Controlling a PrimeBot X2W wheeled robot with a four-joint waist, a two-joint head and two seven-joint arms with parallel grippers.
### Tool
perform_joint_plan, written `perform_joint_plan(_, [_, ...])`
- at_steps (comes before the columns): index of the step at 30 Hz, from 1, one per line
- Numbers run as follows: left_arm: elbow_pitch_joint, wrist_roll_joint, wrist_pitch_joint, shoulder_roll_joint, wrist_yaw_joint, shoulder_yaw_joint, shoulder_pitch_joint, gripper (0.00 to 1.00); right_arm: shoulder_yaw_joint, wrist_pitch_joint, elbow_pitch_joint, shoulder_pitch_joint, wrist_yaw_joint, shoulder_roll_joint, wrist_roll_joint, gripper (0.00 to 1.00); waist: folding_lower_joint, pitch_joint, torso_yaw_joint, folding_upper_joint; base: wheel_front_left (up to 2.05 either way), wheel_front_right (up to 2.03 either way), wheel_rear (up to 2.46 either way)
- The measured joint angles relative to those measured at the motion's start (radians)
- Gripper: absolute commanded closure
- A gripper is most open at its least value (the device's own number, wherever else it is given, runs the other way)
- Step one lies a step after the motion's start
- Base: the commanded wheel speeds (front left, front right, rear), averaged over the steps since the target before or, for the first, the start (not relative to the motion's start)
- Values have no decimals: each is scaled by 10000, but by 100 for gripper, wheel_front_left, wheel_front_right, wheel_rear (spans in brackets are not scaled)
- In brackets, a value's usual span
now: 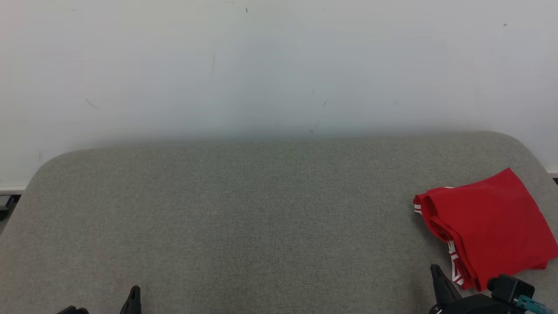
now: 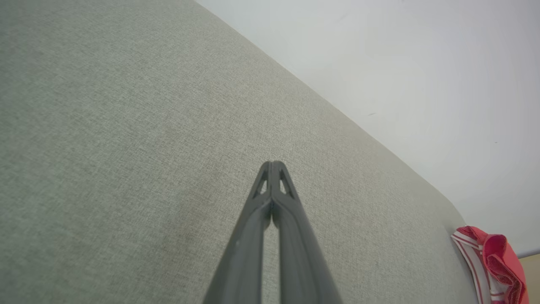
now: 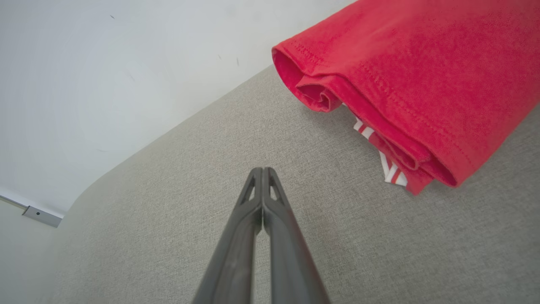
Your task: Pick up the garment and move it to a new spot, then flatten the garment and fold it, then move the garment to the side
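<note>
The folded red garment lies on the grey bench, just ahead and right of the right hand, well apart from the left hand; both hands are closed, empty, fingertips pressed together.

No writing, number, brand or sign can be read anywhere. The folded red garment has a red-and-white trim poking out at its edge. In the head view the white marks on it could be lettering, but they are too small and creased to make out. In the wrist views they look like plain stripes.
</note>
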Motion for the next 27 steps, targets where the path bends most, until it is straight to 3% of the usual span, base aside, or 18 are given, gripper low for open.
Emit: perform_joint_plan(27, [-84,-3287,614,-255,-633,901,-253,100,-362,523,-192,-379,313,-6,3614,100,0,401,-73,0,0,0,0])
